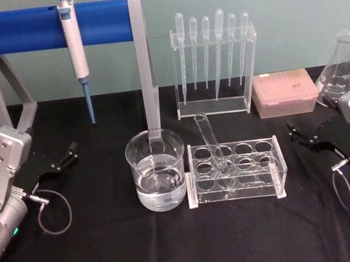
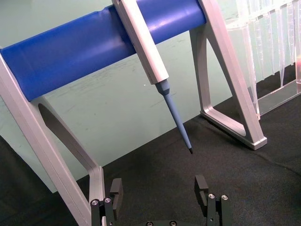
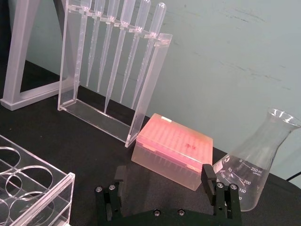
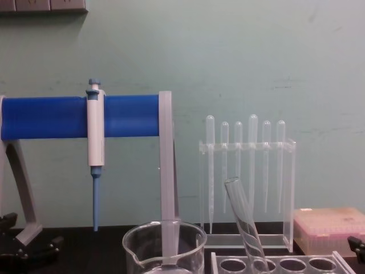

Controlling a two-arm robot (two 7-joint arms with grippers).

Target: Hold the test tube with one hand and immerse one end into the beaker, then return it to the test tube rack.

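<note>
The test tube [image 1: 210,142] leans in the clear acrylic rack [image 1: 276,156] at mid-table, its open mouth up; in the chest view the test tube [image 4: 242,220] tilts left above the rack [image 4: 274,260]. Left of the rack stands the beaker [image 1: 157,169], partly filled with water, also seen low in the chest view as the beaker [image 4: 164,245]. My left gripper [image 1: 70,153] rests open at the table's left, holding nothing, and appears as the left gripper [image 2: 159,190]. My right gripper [image 1: 292,133] is open at the right, just beyond the rack, and appears as the right gripper [image 3: 163,178].
A blue-barred stand [image 1: 50,28] holds a micropipette [image 1: 76,53] at the back left. Behind the rack is a pipette holder [image 1: 215,67] with several plastic pipettes. A pink tip box [image 1: 285,93] and an Erlenmeyer flask [image 1: 339,72] sit at the back right.
</note>
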